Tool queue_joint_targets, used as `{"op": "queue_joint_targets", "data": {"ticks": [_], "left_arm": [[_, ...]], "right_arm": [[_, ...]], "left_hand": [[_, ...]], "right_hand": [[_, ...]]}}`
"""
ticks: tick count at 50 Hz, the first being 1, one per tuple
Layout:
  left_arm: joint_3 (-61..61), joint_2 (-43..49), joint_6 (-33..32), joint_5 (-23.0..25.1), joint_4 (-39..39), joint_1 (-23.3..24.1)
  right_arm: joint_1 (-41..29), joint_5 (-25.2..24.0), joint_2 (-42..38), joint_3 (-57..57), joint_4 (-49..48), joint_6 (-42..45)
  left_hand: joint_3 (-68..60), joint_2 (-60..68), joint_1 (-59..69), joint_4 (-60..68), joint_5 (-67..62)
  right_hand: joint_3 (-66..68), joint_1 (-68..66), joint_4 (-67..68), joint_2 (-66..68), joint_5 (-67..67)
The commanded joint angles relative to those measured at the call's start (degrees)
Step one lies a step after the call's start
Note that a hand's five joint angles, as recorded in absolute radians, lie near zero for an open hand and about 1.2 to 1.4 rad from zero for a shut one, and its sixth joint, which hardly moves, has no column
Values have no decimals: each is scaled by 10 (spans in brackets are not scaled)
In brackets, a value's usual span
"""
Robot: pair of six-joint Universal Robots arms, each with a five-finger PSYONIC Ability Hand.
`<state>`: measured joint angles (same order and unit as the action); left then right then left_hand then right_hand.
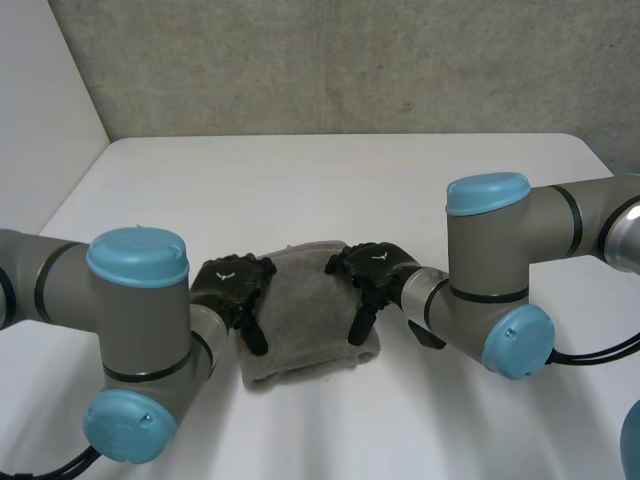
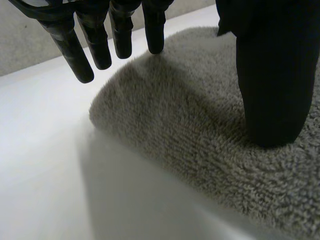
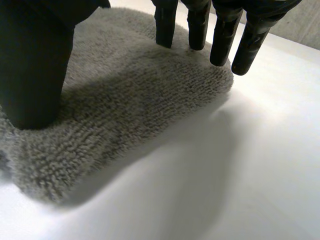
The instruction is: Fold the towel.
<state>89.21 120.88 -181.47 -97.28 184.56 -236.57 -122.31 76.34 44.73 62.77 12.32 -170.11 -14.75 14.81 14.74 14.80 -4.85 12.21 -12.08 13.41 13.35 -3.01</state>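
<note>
Both hands are sitting on the folded grey towel (image 1: 310, 320), which is lying near the front of the white bench (image 1: 330, 180).
The left hand (image 1: 228, 290) is touching the towel's left edge and the right hand (image 1: 372, 268) its right edge. The left fingers (image 2: 95, 45) are reaching out straight and apart over the cloth, and the right fingers (image 3: 222, 40) are doing the same. Each thumb (image 2: 272, 90) is pressing into the pile, and nothing is being pinched.

Plain solid grey towel (image 1: 310, 310), kinda fuzzy. White table (image 1: 330, 180) under the towel. Black left hand (image 1: 232, 290) and black right hand (image 1: 372, 270) on top of it. Grey arms (image 1: 140, 330) with light-blue caps (image 1: 137, 255) either side. Speckled grey wall (image 1: 350, 60) behind.
</note>
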Motion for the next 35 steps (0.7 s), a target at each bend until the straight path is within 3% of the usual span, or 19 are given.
{"op": "queue_joint_targets", "data": {"ticks": [1,8,15,21,26,29,35], "left_arm": [[10,12,-31,3,16,1],[-11,-40,-67,5,15,8],[-67,-144,-68,6,4,-11],[-158,-221,-68,24,-91,-54],[-244,-241,-55,81,-219,-86],[-258,-245,-40,93,-256,-94],[-247,-261,4,96,-257,-94]], "right_arm": [[-1,23,5,4,-4,58],[0,45,48,6,-19,64],[33,104,194,31,-62,16],[81,153,302,27,-48,2],[101,158,365,26,-4,2],[109,155,385,41,13,1],[109,153,403,90,11,2]], "left_hand": [[-22,21,22,21,-21],[-19,18,19,18,-18],[-20,20,20,20,-19],[-67,67,67,67,-66],[-12,12,12,12,-11],[23,-24,-23,-24,24],[45,-46,-45,-46,46]], "right_hand": [[-22,21,-34,-33,30],[-22,21,-34,-33,30],[-22,21,-34,-33,30],[-22,21,-34,-33,30],[-22,21,-34,-33,30],[-22,21,-34,-33,30],[-22,21,-34,-33,30]]}}
